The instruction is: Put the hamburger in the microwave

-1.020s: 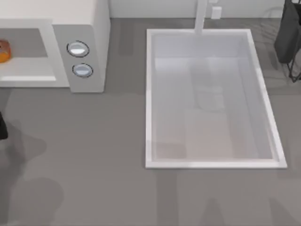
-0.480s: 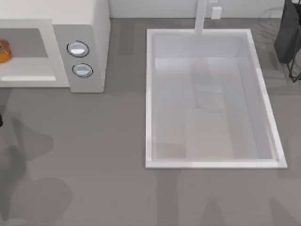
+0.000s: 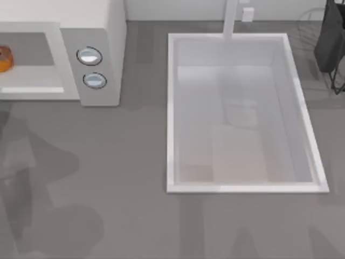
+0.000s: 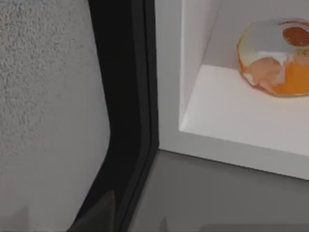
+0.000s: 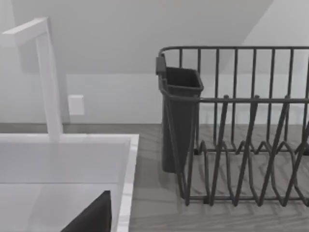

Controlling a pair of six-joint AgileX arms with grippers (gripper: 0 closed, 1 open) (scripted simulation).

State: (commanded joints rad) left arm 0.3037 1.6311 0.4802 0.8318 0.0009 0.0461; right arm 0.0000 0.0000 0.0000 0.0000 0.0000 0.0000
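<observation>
Sink (image 3: 172,108), centre-right of frame: unused. Microwave (image 3: 102,32), upper left: cavity open. Hamburger (image 3: 4,58), far left edge: resting inside the cavity, placement apparently done. Left arm, dark at left edge a second ago: since withdrawn; grip state cannot be told.

From above, I see the hamburger (image 3: 3,58) and microwave (image 3: 81,51) cut off by the surface's left edge, and the dish rack (image 3: 333,46) cropped at the far right corner.
</observation>
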